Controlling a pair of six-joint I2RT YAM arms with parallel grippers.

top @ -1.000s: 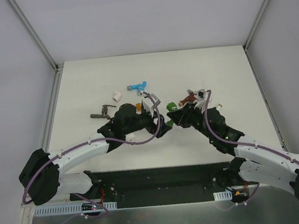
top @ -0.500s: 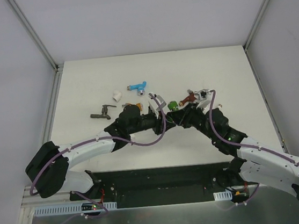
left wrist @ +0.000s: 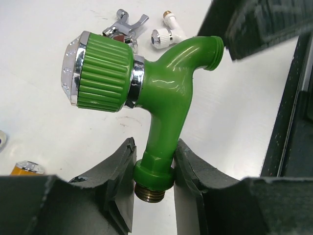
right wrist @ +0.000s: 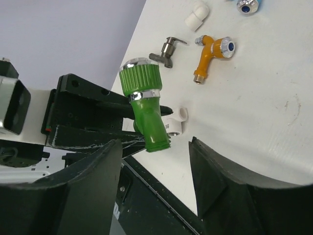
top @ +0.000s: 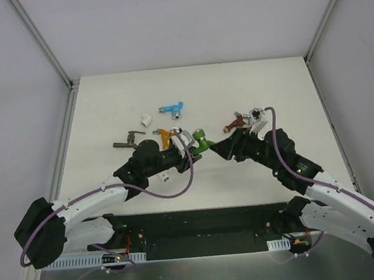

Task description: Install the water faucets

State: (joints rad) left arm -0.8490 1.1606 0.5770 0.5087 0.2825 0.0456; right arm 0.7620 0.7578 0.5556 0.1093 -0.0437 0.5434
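Note:
The green water faucet point(top: 199, 140) is up off the table, held by its threaded base in my shut left gripper point(top: 189, 148). In the left wrist view its ribbed knob and spout point(left wrist: 164, 98) stand above the gripper point(left wrist: 154, 171), whose jaws press the green collar. My right gripper point(top: 223, 147) is open just right of it, not touching. In the right wrist view the green faucet point(right wrist: 144, 105) hangs beyond the open right gripper point(right wrist: 154, 142). On the table lie the blue point(top: 172, 108), orange point(top: 165, 135), dark grey point(top: 128, 142) and reddish-brown point(top: 235, 121) faucets.
A stubby white fitting point(top: 147, 119) lies by the blue faucet, another point(right wrist: 176, 122) under the left gripper. Silver point(left wrist: 124, 24) and white point(left wrist: 166, 35) faucets lie close together behind the right arm. A black rail point(top: 203, 222) runs along the table's near edge.
The green faucet passed from the right gripper to the left. The left gripper shut on its base; the right gripper opened.

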